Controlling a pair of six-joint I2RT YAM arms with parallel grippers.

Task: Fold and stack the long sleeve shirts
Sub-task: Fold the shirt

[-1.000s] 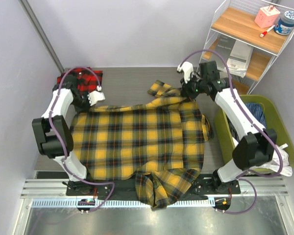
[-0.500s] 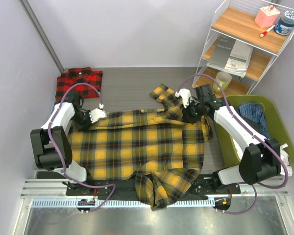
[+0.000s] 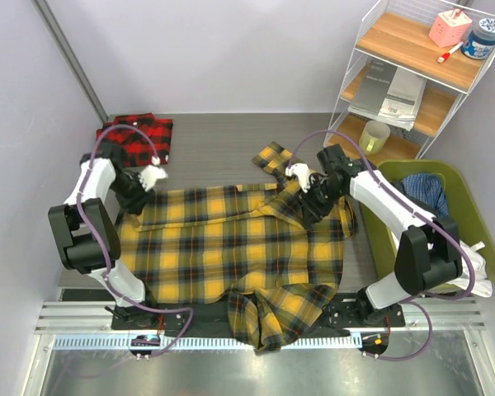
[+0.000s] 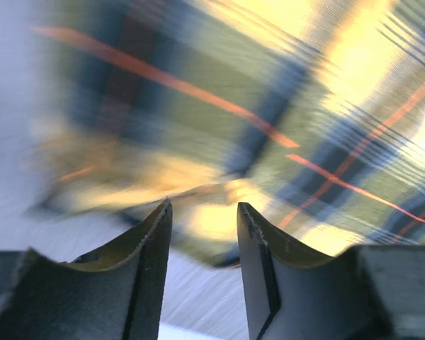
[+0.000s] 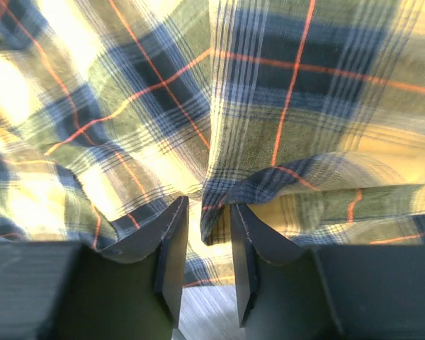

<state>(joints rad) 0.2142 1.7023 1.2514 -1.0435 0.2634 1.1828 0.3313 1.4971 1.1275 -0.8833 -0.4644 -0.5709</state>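
The yellow-and-black long sleeve shirt (image 3: 239, 247) lies spread across the table, its far strip folded over toward me. My left gripper (image 3: 140, 186) (image 4: 204, 204) sits at the shirt's far left corner, open, with the blurred cloth edge (image 4: 219, 212) just beyond its tips and nothing between them. My right gripper (image 3: 308, 196) (image 5: 209, 202) is low over the far right corner, also open; a loose fold of the shirt's hem (image 5: 223, 195) hangs in the gap, not pinched. The red-and-black shirt (image 3: 136, 136) lies folded at the back left.
One yellow sleeve (image 3: 272, 154) sticks out behind the shirt; another part (image 3: 272, 318) hangs over the near table edge. A green bin (image 3: 478, 223) with clothes stands at the right. Behind it is a wire shelf (image 3: 412, 66) with a cup (image 3: 373, 132).
Both grippers carried the shirt's far edge toward me and down onto the table, then opened and let it go. The left gripper has moved a little toward me.
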